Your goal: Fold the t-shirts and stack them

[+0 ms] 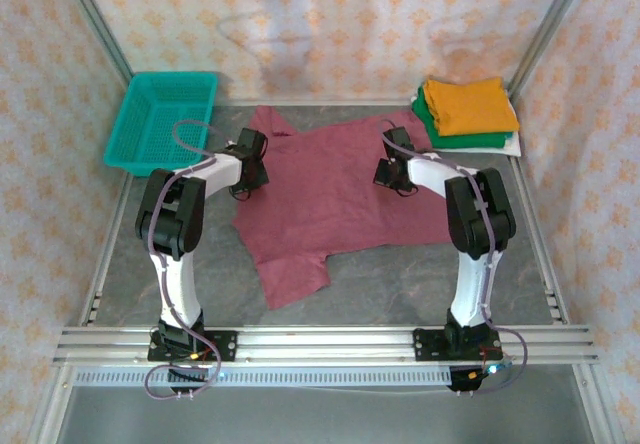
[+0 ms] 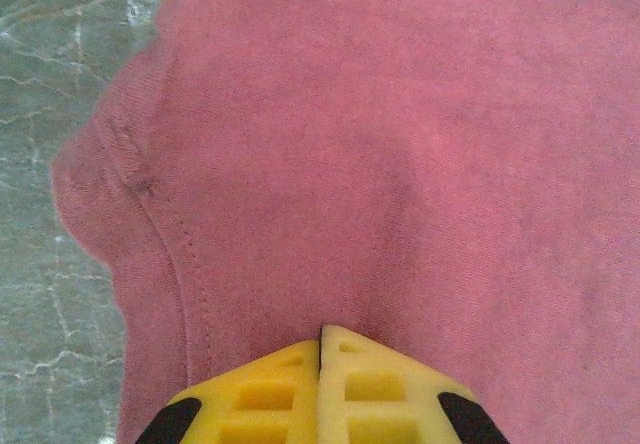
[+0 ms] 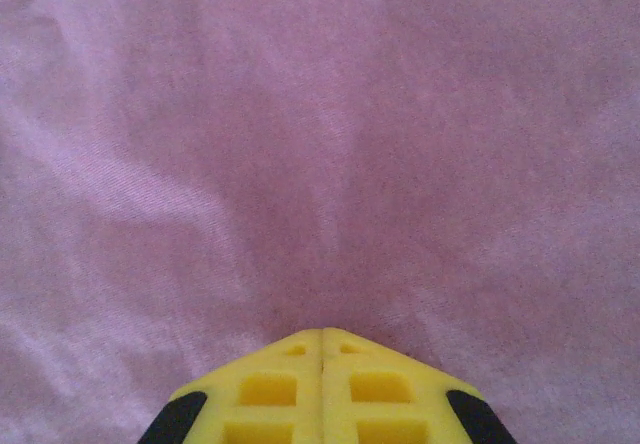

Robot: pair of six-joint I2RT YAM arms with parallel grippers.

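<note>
**Pinching a limp maroon tee at two points, with the finished stack waiting at the far right**

The maroon t-shirt [image 1: 330,189] lies spread flat across the middle of the grey table [image 1: 400,284], one sleeve pointing toward the near edge. No lettering shows on the upturned side. It is thin, soft knit: light, with no stiffness of its own. I judge it will sag and drape from whatever point lifts it, and drag on the tabletop rather than slide cleanly.

The left gripper [image 1: 245,169] sits at the shirt's left edge. In its wrist view the yellow fingers [image 2: 270,394] are pressed together beside a stitched seam. The right gripper [image 1: 392,169] is down on the shirt's right portion, its jaws likewise closed with no gap. Creases in the cloth [image 3: 320,164] run in toward the tips there. I read both as nipping a small fold of fabric, though the pinch itself is hidden under the fingers.

Seams and hems look like the best holds, since doubled cloth slips less than a single layer. Two matched holds on opposite sides should keep the fold line straight.

The teal basket [image 1: 118,124] at the far left holds nothing I can see, and its mesh floor is bare. At the far right corner an orange tee [image 1: 465,104] tops a green one [image 1: 440,129], with a white one [image 1: 512,147] underneath.
</note>
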